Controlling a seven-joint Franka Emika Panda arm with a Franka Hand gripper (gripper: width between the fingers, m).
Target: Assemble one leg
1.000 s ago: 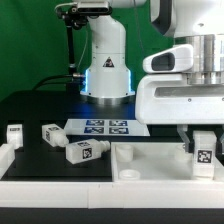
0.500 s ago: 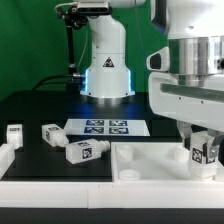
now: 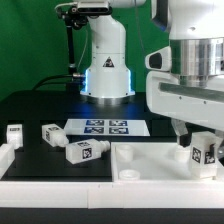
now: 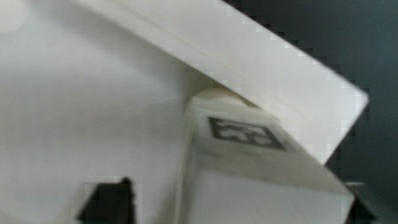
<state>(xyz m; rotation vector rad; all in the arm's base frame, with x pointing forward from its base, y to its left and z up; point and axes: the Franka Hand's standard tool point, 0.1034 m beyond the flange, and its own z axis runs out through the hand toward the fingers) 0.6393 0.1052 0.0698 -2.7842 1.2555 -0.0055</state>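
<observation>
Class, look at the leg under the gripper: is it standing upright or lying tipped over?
Upright. In the exterior view the leg stands on end on the panel, beneath the gripper; the other legs lie tipped on the table.

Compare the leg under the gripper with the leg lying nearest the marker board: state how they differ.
The leg at the gripper stands upright over the white panel; the leg near the marker board lies on its side on the black table. The first sits at the gripper, on the exterior view's right; the second lies free, further left. Both are white posts with square black-and-white tags.
</observation>
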